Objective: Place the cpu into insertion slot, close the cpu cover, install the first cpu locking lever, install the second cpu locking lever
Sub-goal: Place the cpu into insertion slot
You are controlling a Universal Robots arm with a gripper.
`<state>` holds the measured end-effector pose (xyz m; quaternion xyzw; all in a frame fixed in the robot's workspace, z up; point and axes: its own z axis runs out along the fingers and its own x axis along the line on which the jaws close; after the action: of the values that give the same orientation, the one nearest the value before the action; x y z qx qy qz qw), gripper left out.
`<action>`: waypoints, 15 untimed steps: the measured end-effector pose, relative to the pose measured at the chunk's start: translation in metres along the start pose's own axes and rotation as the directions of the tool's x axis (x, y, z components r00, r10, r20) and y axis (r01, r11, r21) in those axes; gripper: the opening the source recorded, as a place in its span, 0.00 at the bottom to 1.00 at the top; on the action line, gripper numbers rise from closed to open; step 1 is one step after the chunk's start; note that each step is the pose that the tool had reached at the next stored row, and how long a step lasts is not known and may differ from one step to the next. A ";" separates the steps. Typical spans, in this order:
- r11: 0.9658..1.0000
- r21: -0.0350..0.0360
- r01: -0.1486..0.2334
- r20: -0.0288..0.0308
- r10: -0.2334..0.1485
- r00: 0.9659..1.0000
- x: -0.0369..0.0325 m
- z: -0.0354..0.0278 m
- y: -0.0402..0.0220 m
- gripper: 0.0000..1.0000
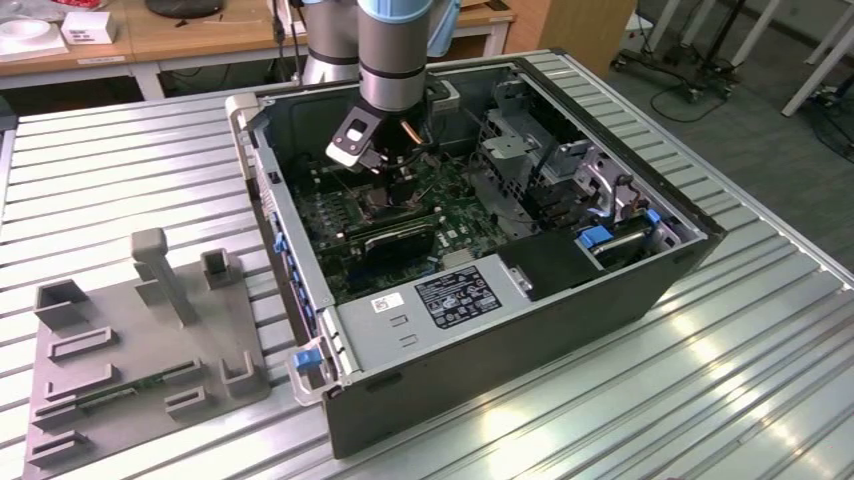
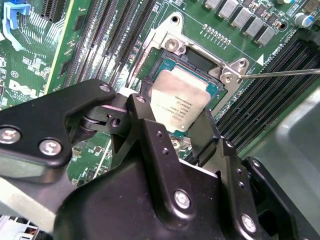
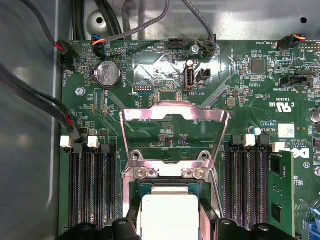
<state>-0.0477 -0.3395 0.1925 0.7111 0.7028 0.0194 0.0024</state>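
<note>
The gripper's (image 2: 176,107) fingers (image 2: 150,125) pinch the cpu (image 2: 182,97) between them (over the insertion slot (image 2: 194,59)).

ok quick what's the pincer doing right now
Pincer: closed on the chip, right at the socket.

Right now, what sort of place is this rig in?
Probably a lab or workshop for PC assembly: an open computer case sits on a slatted metal table beside a grey fixture plate, with wooden desks behind.
</note>
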 end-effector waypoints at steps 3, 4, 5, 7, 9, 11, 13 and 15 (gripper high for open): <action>1.000 0.000 0.000 0.000 0.000 1.000 0.0000 0.0000 0.0000 0.54; 1.000 0.000 0.000 0.000 0.000 1.000 0.0000 0.0002 0.0000 0.54; 1.000 0.000 0.000 0.000 0.000 1.000 -0.0001 0.0005 -0.0001 0.54; 1.000 0.000 0.000 0.000 0.000 1.000 0.0000 0.0005 0.0000 0.54; 1.000 0.000 0.000 0.000 0.000 1.000 0.0000 0.0006 -0.0001 0.54; 1.000 0.000 0.000 0.000 0.000 1.000 0.0000 0.0007 -0.0001 0.54; 1.000 0.000 0.000 0.000 0.000 1.000 0.0000 0.0008 0.0000 0.54; 1.000 -0.001 0.000 -0.001 0.000 1.000 0.0002 0.0013 0.0001 0.55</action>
<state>-0.0476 -0.3392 0.1913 0.7111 0.7028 0.0201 0.0023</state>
